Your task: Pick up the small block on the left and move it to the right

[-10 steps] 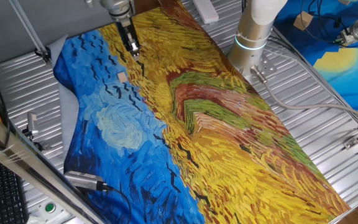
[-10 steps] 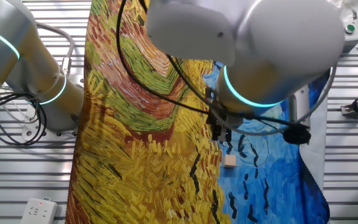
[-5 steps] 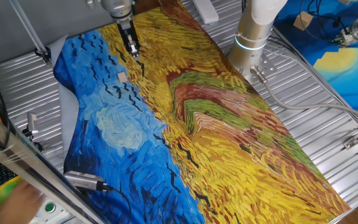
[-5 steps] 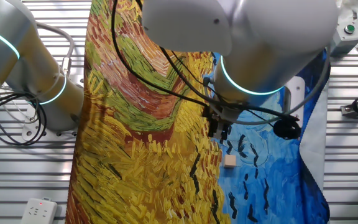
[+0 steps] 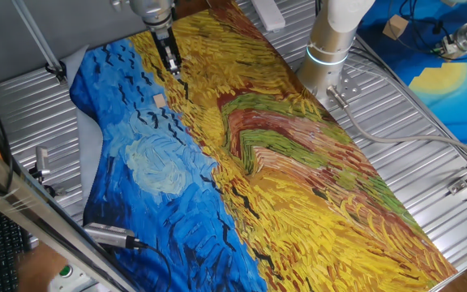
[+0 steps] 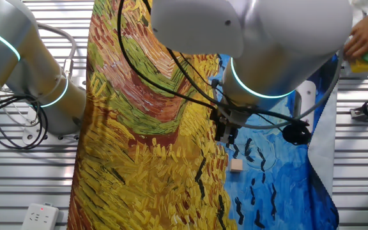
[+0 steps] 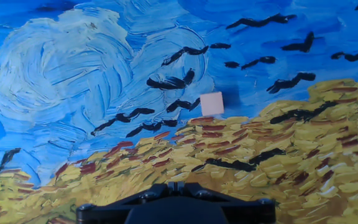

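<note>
approach to the block, nothing grabbed yet

the small block [image 5: 160,100] sits on the painted cloth [image 5: 298,162], upper left of one fixed view, on blue just beside the yellow field. the gripper [image 5: 171,63] hangs above and apart from it, holding nothing; its jaws are closed. in the hand view the block [image 7: 212,103] lies mid-frame. next, i reckon, it must centre over the block and descend.

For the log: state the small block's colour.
The small block is plain light tan, unmarked; hand view shows it best.
</note>
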Motion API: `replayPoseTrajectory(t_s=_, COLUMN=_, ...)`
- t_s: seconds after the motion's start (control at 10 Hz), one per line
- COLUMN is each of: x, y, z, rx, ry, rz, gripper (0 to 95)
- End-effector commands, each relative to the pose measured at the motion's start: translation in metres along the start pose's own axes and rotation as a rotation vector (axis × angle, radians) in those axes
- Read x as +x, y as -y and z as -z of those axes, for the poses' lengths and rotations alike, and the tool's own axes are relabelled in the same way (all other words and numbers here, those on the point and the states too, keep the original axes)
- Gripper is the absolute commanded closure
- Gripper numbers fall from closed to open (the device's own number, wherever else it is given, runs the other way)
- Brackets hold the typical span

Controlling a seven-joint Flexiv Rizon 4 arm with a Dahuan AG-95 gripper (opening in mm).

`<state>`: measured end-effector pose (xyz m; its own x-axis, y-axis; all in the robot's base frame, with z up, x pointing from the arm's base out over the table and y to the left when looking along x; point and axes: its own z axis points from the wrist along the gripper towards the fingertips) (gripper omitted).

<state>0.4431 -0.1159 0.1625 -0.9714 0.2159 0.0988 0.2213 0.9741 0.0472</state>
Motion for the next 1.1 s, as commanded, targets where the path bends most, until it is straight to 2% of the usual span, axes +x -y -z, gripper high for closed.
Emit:
replayPoseTrajectory(t_s=0.1, x=0.001, y=0.009, z=-0.006, rx=-0.001, ry=0.003, rz=0.008, gripper=95.0)
replayPoseTrajectory(t_s=0.4, x=0.005, y=0.04, z=-0.01, rx=-0.011, ry=0.003, rz=0.056, gripper=95.0)
replayPoseTrajectory(t_s=0.6, x=0.005, y=0.053, z=-0.016, rx=-0.013, ry=0.012, rz=0.074, gripper=95.0)
replayPoseTrajectory(t_s=0.7, x=-0.001, y=0.064, z=-0.025, rx=-0.022, ry=0.023, rz=0.091, gripper=95.0)
replayPoseTrajectory(t_s=0.8, x=-0.006, y=0.069, z=-0.028, rx=-0.021, ry=0.026, rz=0.095, gripper=95.0)
replayPoseTrajectory(t_s=1.1, x=-0.024, y=0.069, z=-0.029, rx=-0.016, ry=0.015, rz=0.093, gripper=95.0)
